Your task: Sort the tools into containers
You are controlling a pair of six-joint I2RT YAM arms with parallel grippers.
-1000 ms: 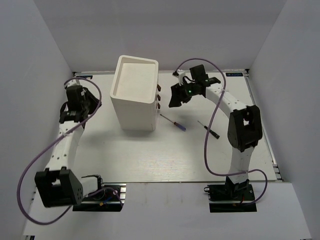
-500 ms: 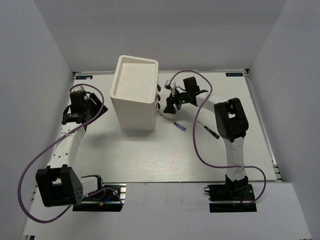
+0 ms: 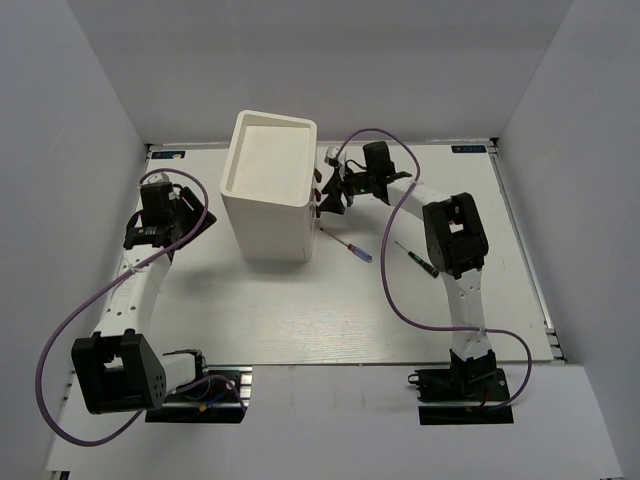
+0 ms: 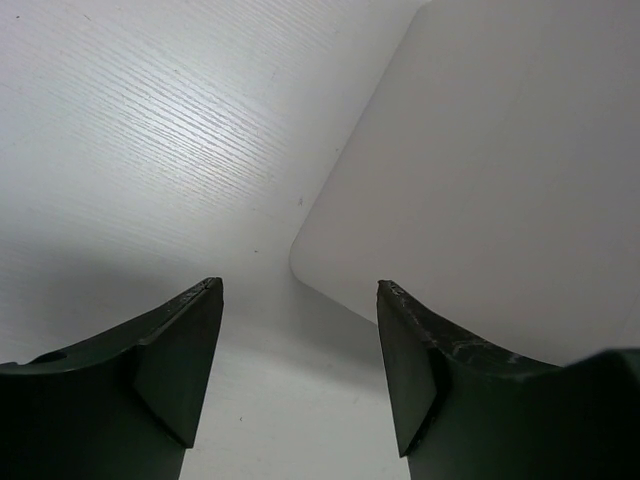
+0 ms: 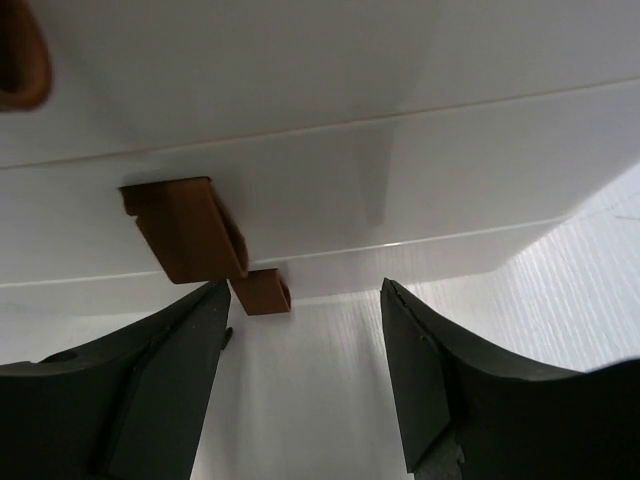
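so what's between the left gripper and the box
Just bare table, as the left wrist view shows; the box corner sits right ahead of the open left gripper.

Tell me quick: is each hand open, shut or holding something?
Left hand: open, holding nothing.
Right hand: open, holding nothing, facing the white box.
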